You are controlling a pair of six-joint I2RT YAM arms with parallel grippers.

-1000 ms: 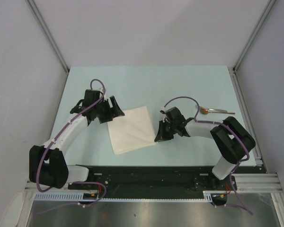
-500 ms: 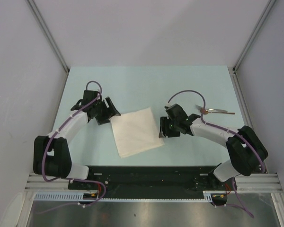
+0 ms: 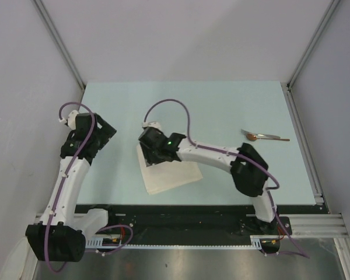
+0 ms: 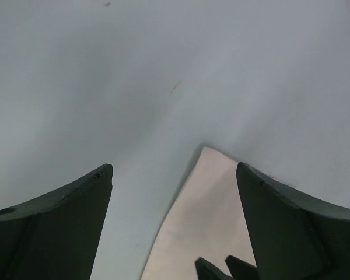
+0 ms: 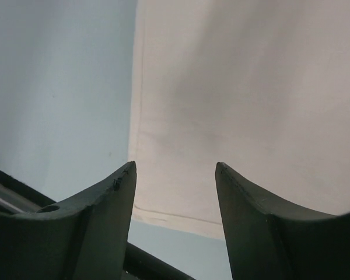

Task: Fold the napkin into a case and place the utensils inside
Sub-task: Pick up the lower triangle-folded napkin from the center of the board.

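Observation:
The white napkin [image 3: 176, 175] lies flat on the pale green table, partly under my right arm. My right gripper [image 3: 154, 158] hovers over the napkin's left part, open, with nothing between its fingers. In the right wrist view the napkin [image 5: 239, 87] fills the upper right, and the open gripper [image 5: 175, 164] points at its near hem. My left gripper [image 3: 101, 129] is open and stands apart from the napkin, to its left. The left wrist view shows the gripper [image 4: 174, 167] open, with a napkin corner [image 4: 204, 216] beyond it. The spoon [image 3: 266, 137] lies at the far right, beside other cutlery.
A black rail [image 3: 186, 214] runs along the table's near edge, and it shows in the right wrist view as a dark bar [image 5: 157, 265]. Grey walls and metal posts [image 3: 58, 44] close in the table [image 3: 221, 105] on three sides.
My right arm has swung left across the napkin and its jaws have opened. My left arm has pulled back to the left, away from the napkin's edge.

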